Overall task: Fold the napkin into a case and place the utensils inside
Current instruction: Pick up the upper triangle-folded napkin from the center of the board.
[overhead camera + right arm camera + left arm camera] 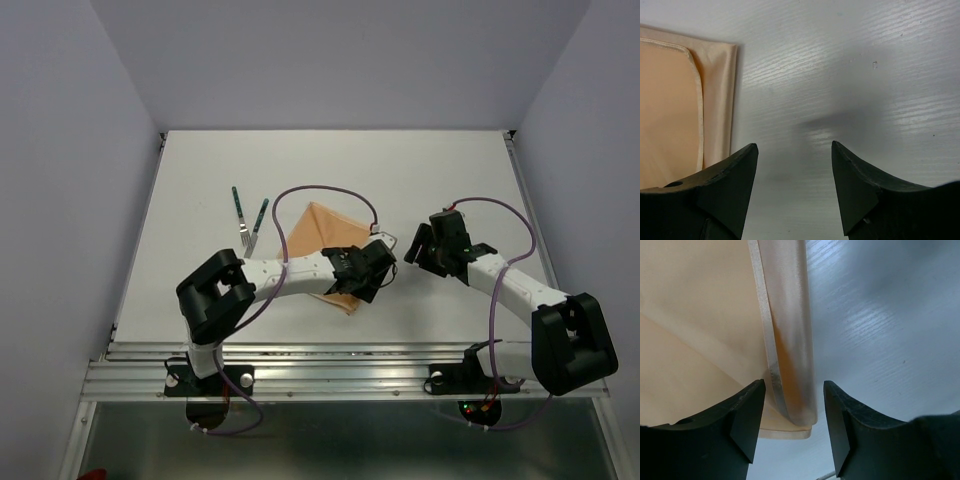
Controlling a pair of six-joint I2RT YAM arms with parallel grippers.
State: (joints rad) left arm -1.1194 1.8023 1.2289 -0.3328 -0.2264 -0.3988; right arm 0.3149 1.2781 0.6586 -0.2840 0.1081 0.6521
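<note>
The peach-tan napkin (318, 232) lies folded on the white table (450, 170), partly under my left arm. My left gripper (380, 262) is at its right edge. In the left wrist view the gripper (794, 410) is open, and a curled, folded edge of the napkin (787, 340) lies between the fingers without being pinched. My right gripper (415, 248) is just right of the napkin. It is open (792, 170) and empty over bare table, with the napkin's hemmed corner (675, 100) to its left. Two green-handled utensils, one (238, 212) and a fork (257, 226), lie left of the napkin.
A purple cable (330, 192) from the left arm loops over the napkin's far side. Another cable (505, 215) arcs over the right arm. Grey walls stand round the table. A metal rail (330, 375) runs along the near edge.
</note>
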